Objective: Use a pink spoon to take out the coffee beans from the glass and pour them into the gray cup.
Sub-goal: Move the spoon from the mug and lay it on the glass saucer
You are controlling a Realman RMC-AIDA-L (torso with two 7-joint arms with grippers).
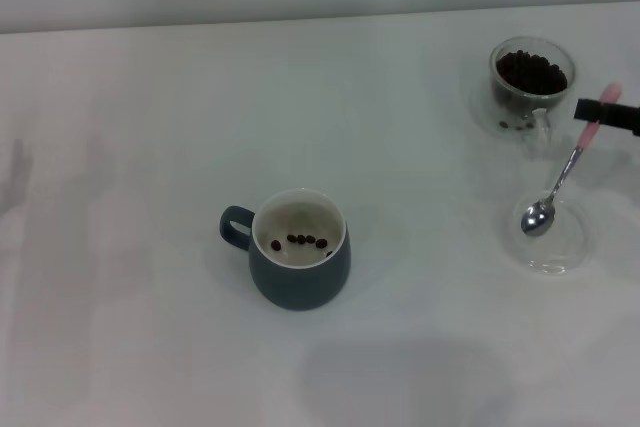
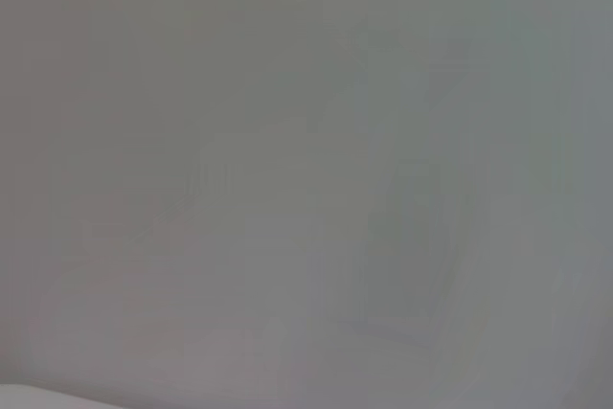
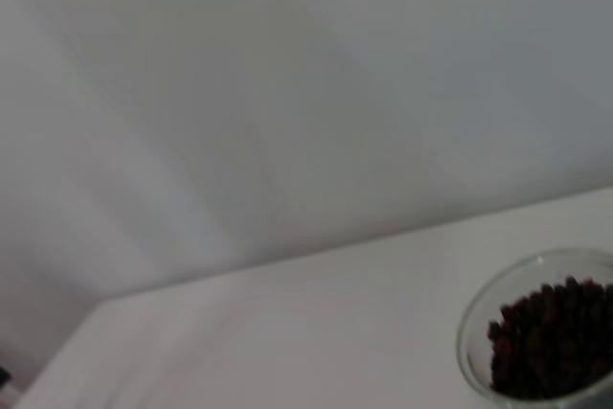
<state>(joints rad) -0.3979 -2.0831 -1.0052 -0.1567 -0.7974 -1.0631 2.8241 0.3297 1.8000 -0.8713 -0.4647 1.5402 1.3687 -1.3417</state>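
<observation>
The gray cup [image 1: 298, 263] stands mid-table in the head view, handle to its left, with several coffee beans [image 1: 300, 240] on its cream floor. The glass [image 1: 531, 85] stands far right, full of coffee beans [image 1: 533, 71]; it also shows in the right wrist view [image 3: 536, 332]. My right gripper [image 1: 600, 114] reaches in from the right edge, shut on the pink handle of the pink spoon [image 1: 562, 179]. The spoon slants down, its empty metal bowl over a clear saucer. The left gripper is out of view.
A flat clear glass saucer [image 1: 553, 249] lies at the right, in front of the glass. The white table [image 1: 150, 147] runs back to a pale wall. The left wrist view shows only a blank grey surface.
</observation>
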